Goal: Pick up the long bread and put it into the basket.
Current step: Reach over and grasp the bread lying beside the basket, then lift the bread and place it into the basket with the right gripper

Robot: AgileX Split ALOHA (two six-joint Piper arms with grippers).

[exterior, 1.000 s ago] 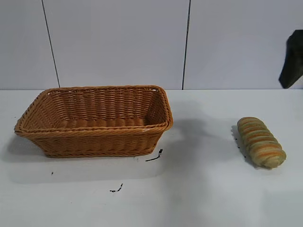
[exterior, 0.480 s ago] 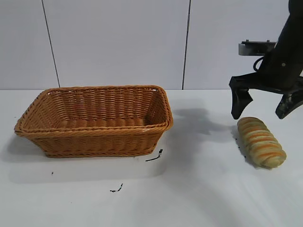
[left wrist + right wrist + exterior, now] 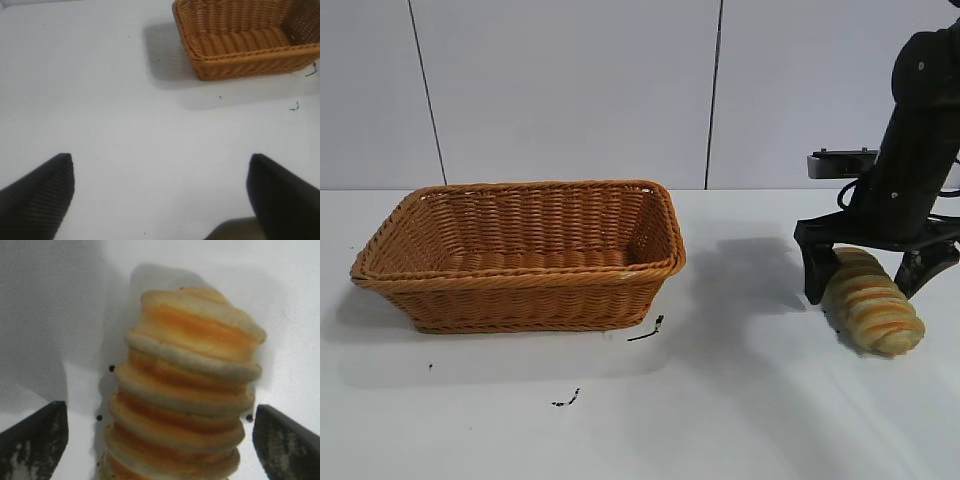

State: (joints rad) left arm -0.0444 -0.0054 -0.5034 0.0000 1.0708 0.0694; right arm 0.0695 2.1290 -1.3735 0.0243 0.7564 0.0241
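Observation:
The long bread (image 3: 873, 305), tan-yellow with orange-brown ridges, lies on the white table at the right. It fills the middle of the right wrist view (image 3: 187, 385). My right gripper (image 3: 865, 285) is open and straddles the bread's far end, one finger on each side, apart from it (image 3: 159, 440). The orange-brown wicker basket (image 3: 520, 255) stands at the left, with nothing in it, and shows in the left wrist view (image 3: 245, 37). My left gripper (image 3: 160, 192) is open and empty over bare table, away from the basket, and out of the exterior view.
A few small black marks (image 3: 645, 331) lie on the white table (image 3: 740, 400) in front of the basket. A white panelled wall (image 3: 570, 90) stands behind.
My right arm came down from the upper right edge into view and lowered its open gripper around the bread's far end. The bread and basket have not moved.

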